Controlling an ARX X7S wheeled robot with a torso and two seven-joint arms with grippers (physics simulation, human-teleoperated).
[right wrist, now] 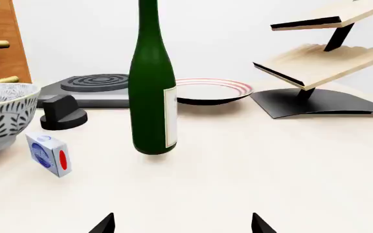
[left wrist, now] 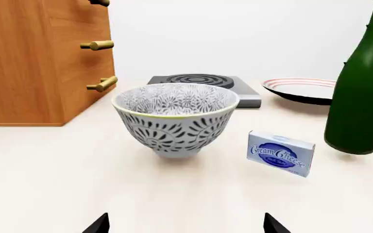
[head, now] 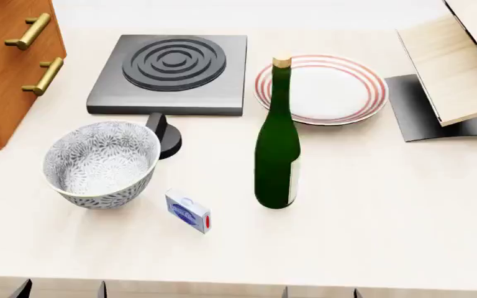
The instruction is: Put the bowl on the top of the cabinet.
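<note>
I see the cabinet (head: 7,68) at the table's (head: 371,223) far left, its top out of view. The rack (head: 462,62) is far right, the hob (head: 172,71) and plate (head: 322,87) at the back, the bottle (head: 277,149) mid-table. The bowl (head: 100,162) sits upright on the table just before the cabinet, a cream cheese box (head: 189,211) beside it. My left gripper (left wrist: 185,225) faces the bowl, jaws apart, well short of it; my right gripper (right wrist: 181,224) is likewise spread and empty. Nothing is done yet: grasp, lift and placing all remain.
</note>
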